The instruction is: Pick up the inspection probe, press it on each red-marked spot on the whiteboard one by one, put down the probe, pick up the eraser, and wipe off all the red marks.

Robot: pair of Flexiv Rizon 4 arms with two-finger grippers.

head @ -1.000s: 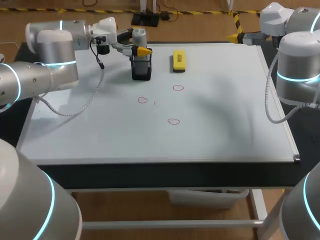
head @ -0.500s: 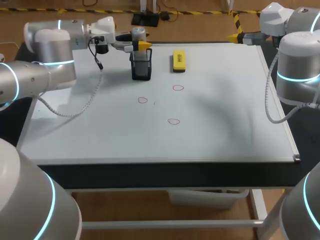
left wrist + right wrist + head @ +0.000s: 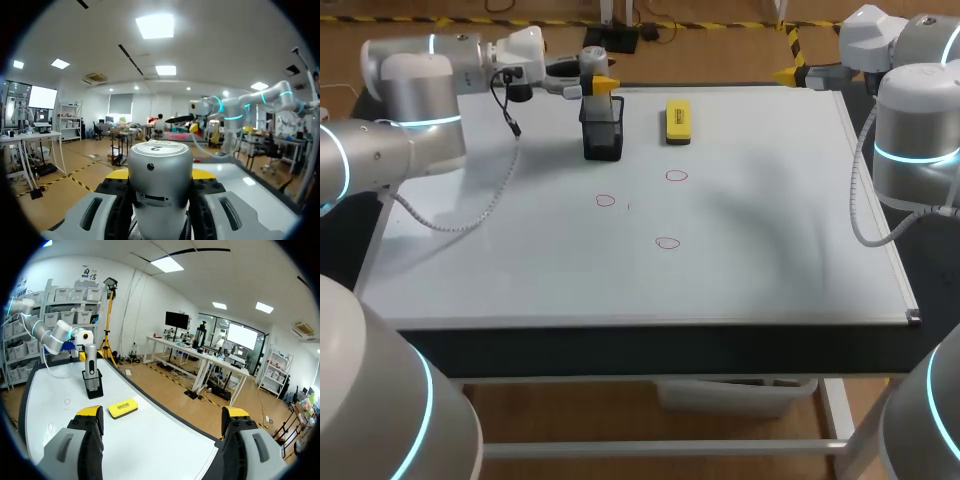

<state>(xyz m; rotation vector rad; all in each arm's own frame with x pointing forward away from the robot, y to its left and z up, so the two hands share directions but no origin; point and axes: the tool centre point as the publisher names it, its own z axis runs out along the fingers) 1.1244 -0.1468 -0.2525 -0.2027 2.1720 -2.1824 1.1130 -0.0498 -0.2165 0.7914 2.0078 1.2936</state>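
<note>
Head view, nearest first: three red marks (image 3: 666,242) lay on the whiteboard (image 3: 770,250). Beyond them the left gripper (image 3: 601,86) was clamped on the inspection probe (image 3: 593,62), upright over the black holder (image 3: 602,138). Near it lay the yellow eraser (image 3: 677,120). Farthest, the right gripper (image 3: 797,73) hung with fingers spread wide, holding nothing.

White flat whiteboard tabletop (image 3: 770,220): black box-shaped holder (image 3: 602,142) at eleven o'clock, yellow block eraser (image 3: 677,120) at twelve, three seemingly ring-shaped red marks (image 3: 667,242) near centre.
</note>
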